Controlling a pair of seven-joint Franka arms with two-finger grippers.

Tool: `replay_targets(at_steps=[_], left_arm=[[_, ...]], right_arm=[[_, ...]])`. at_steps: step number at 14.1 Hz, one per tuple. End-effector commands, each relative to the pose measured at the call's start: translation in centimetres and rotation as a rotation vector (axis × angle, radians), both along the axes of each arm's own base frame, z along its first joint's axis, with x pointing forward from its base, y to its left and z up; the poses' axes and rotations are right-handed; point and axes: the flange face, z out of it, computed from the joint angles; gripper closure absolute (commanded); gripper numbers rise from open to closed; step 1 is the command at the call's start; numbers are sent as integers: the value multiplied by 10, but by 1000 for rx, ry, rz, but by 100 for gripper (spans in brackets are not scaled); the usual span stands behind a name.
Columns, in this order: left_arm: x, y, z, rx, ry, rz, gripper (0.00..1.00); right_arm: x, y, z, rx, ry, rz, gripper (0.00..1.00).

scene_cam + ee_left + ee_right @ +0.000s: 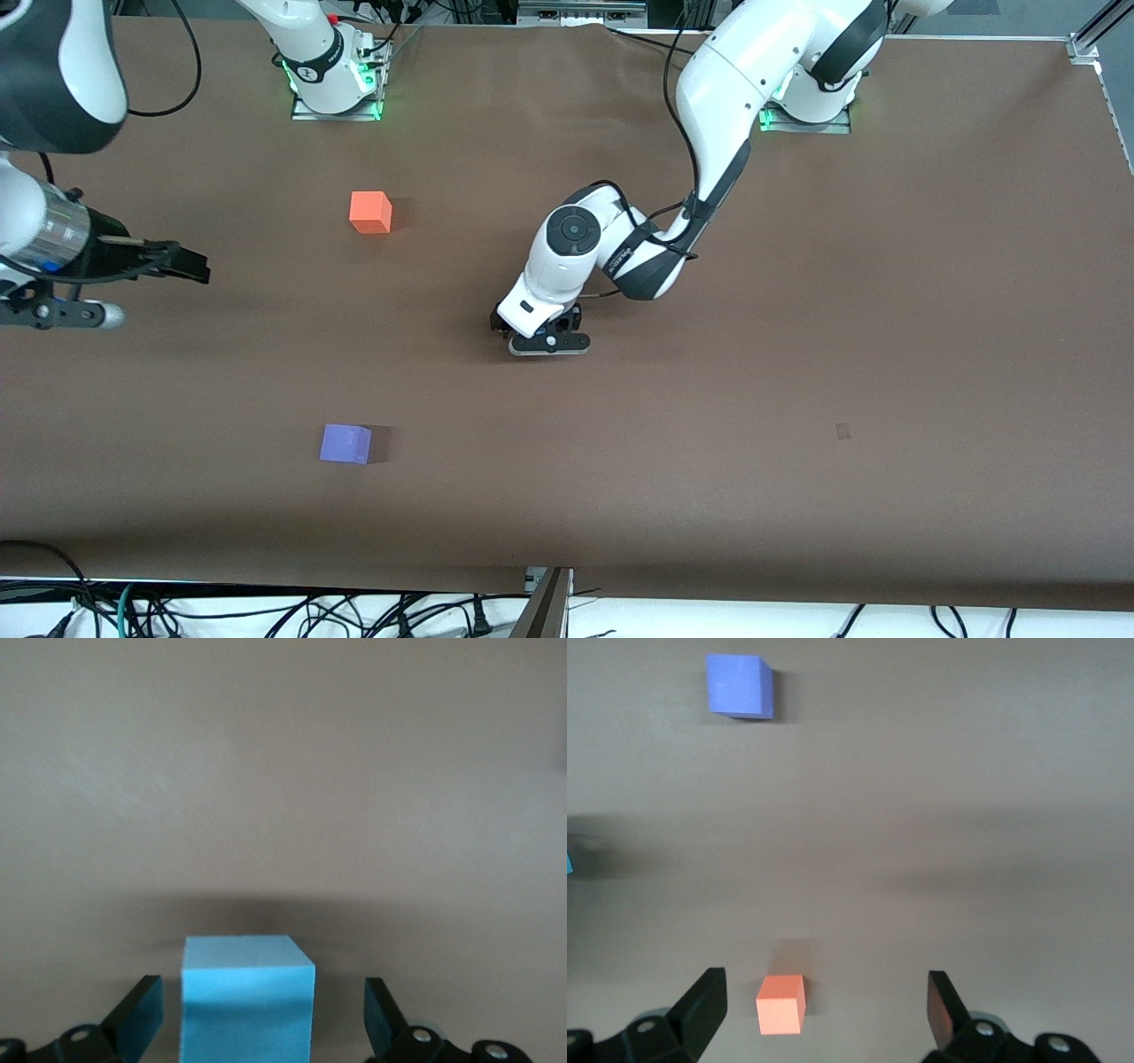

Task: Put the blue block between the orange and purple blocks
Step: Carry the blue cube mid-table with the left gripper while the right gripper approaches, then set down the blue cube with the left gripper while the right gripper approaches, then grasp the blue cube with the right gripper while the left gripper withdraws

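The blue block stands on the brown table between the fingers of my left gripper, with a gap on each side; the jaws are open. In the front view the left gripper is low over the middle of the table and hides the block. The orange block lies nearer the robots' bases. The purple block lies nearer the front camera. My right gripper is open and empty in the air at the right arm's end of the table. Its wrist view shows the orange block, the purple block and a sliver of the blue block.
The brown table bears only the three blocks. A small dark mark lies toward the left arm's end. Cables hang along the table's front edge.
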Motion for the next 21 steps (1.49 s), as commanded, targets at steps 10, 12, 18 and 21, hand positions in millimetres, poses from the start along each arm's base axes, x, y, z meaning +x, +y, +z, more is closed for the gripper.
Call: replay_targets(at_steps=[10,12,18,21], left_arm=[[42,221,276,168,156,126,0],[40,279,318,125,206,148,0],[15,441,403,83,229,12,0],[-7,482,423,105,244,-1,0]], right_arm=[[0,243,-104,5,-95,27,0],[-6,286,-133,15,-128,-30,0],[-18,355,-189,77,-214,-163,0],[-33,387,-214,99,-231,-123,0]])
